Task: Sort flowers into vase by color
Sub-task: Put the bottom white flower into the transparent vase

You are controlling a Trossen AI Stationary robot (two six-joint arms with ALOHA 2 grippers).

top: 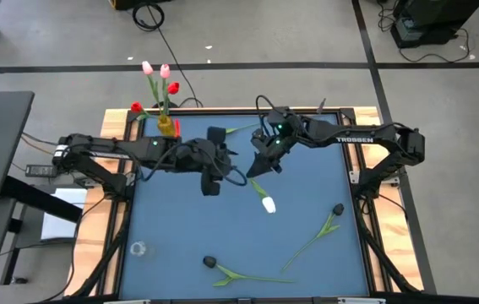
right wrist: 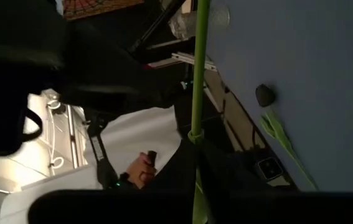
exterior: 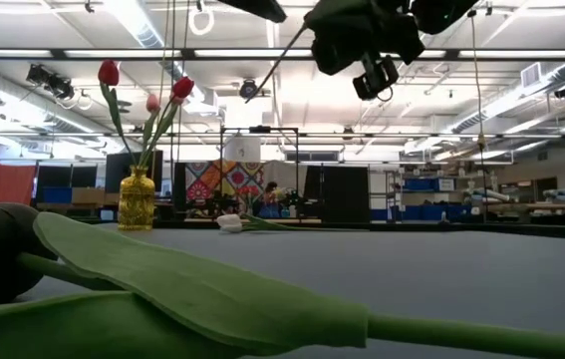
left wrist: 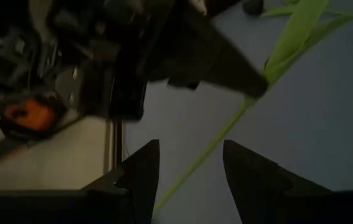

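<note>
A yellow vase [top: 166,127] at the table's far left holds pink and red flowers [top: 156,76]. My right gripper [top: 258,169] is shut on the green stem of a white flower [top: 269,204]. That flower's head points toward the near edge. My left gripper [left wrist: 188,149] is open just to the left of it, and the stem's free end [left wrist: 182,180] runs between its fingers. Two black flowers [top: 338,209] [top: 209,263] lie on the near half of the table. Another white flower [exterior: 230,223] lies on its side by the far edge. My right gripper pinches the white flower's stem [left wrist: 246,104] between its two fingertips [left wrist: 226,68], just below the leaves [left wrist: 294,37]. The fingers lie across the stem. The flower is held above the table and slants, head toward the near edge and bare stem end toward my left gripper.
A small clear glass [top: 138,249] stands at the near left. A wooden frame [top: 121,118] rims the blue table. The black flower at the near edge fills the low view's foreground with its head and leaf [exterior: 162,279]. Blue surface [top: 180,219] shows between the flowers.
</note>
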